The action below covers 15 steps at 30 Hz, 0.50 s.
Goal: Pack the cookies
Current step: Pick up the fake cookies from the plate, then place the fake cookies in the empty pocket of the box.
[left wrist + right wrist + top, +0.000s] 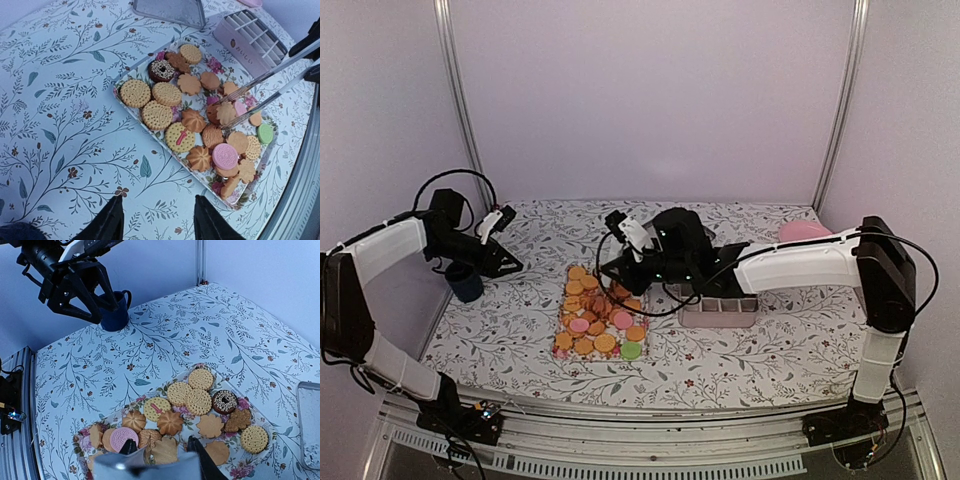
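right hand (162, 449) pinches tongs (270, 74) over cookies (166, 93) on tray (216, 65); left hand (157, 220) spread near mug (117, 317).

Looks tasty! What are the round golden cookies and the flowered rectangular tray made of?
The round golden cookies look like baked biscuit or matte plastic copies: stamped dots, dull surface. The flowered rectangular tray seems smooth printed plastic or tin, unclear which.

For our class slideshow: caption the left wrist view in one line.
Tongs flank a leaf-shaped cookie on the floral tray, the open left end effector looking on.
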Available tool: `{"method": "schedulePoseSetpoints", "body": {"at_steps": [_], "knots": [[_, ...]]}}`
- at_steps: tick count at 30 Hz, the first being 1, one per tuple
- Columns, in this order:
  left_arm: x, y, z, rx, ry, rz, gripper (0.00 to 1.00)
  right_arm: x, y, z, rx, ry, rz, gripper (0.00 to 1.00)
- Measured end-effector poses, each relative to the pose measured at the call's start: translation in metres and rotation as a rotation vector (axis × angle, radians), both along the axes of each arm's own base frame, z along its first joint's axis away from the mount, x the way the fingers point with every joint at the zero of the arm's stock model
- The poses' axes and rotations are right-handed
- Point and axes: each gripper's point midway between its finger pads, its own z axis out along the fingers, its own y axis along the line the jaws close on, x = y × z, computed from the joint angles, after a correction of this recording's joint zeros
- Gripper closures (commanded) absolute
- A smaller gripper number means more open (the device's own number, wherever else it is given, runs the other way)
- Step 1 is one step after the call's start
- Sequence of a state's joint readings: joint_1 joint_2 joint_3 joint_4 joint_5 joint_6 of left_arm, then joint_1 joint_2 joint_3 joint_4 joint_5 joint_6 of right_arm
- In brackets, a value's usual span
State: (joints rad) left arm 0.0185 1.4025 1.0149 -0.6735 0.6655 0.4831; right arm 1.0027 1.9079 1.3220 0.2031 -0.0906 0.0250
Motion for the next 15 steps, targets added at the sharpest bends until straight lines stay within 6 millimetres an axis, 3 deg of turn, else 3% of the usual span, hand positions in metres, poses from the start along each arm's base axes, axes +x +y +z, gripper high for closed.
{"method": "schedulePoseSetpoints", "body": {"at_steps": [8,11,15], "knots": [[0.000,0.009,0.001,-0.001,0.004,0.022,0.51,0.005,-0.007,0.037,0.034,-0.055,-0.034,1.00],[-0.002,0.012,0.002,0.003,0.002,0.026,0.51,0.014,-0.021,0.056,0.034,-0.092,-0.070,1.00],[-0.003,0.013,0.003,0.012,-0.008,0.024,0.51,0.043,-0.063,0.090,0.044,-0.144,-0.174,1.00]]}}
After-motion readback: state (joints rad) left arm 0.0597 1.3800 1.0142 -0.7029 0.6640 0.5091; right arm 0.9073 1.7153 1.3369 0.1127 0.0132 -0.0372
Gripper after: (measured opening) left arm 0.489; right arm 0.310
